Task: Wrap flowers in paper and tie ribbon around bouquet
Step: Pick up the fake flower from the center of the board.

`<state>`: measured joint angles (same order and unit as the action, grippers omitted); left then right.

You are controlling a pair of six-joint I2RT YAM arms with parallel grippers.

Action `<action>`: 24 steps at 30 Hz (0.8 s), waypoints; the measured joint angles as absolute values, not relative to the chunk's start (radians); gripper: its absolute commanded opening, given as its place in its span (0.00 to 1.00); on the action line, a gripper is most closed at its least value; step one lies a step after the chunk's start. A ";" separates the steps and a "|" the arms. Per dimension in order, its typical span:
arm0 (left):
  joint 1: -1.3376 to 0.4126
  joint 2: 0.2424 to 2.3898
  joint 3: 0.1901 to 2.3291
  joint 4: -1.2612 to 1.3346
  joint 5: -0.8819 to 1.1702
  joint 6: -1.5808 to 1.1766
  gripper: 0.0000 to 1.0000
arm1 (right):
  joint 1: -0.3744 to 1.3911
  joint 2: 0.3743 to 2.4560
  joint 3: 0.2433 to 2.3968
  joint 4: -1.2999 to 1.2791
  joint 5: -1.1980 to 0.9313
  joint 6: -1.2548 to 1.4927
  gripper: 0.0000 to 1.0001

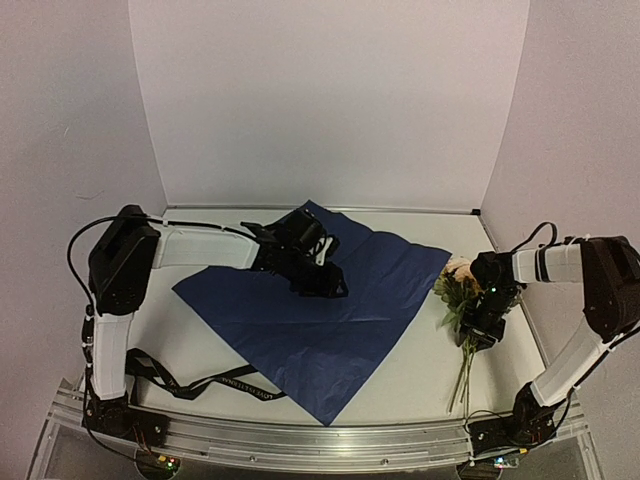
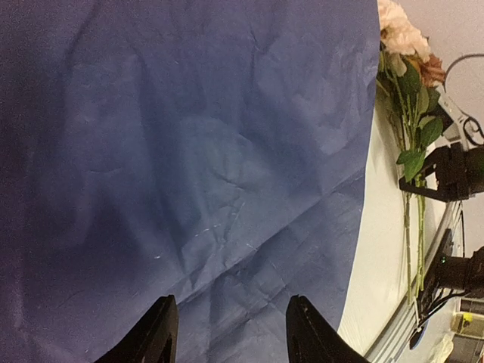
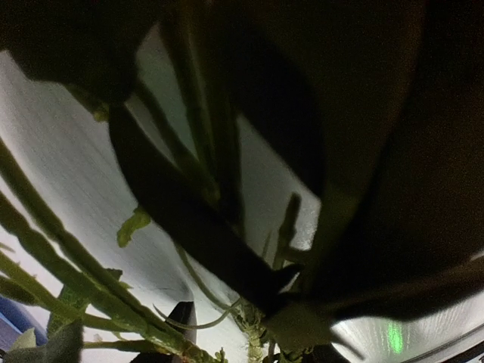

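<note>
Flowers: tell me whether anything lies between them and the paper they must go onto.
Nothing visible does. The flowers lie on the bare table just right of the paper, their heads close beside its right corner. The ribbon lies far off at the near left, clear of that path.

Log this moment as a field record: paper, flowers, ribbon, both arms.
paper: dark blue side up, spread flat on the table
flowers: lying beside the paper's right corner, stems toward the near edge, not wrapped
ribbon: loose at the table's near left, untied
left gripper: over the paper, jaws apart, nothing between them
right gripper: down at the flowers; grip unclear
</note>
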<state>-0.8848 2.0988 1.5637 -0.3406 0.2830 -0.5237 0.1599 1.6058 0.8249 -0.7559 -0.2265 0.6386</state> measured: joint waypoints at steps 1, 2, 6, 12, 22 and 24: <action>-0.889 2.124 1.578 -0.340 0.291 -0.522 0.49 | 0.159 1.606 0.825 -0.756 -0.227 0.641 0.27; -0.894 2.150 1.593 -0.338 0.299 -0.521 0.48 | 0.157 1.607 0.825 -0.756 -0.227 0.643 0.23; -0.896 2.210 1.615 -0.343 0.317 -0.523 0.46 | 0.157 1.607 0.825 -0.751 -0.227 0.649 0.12; -0.901 2.251 1.635 -0.355 0.327 -0.525 0.44 | 0.157 1.608 0.825 -0.739 -0.229 0.651 0.00; -0.912 2.254 1.634 -0.360 0.337 -0.532 0.43 | 0.157 1.544 0.832 -0.767 -0.206 0.624 0.00; -0.912 2.254 1.632 -0.357 0.338 -0.532 0.43 | 0.157 1.506 0.858 -0.806 -0.200 0.611 0.00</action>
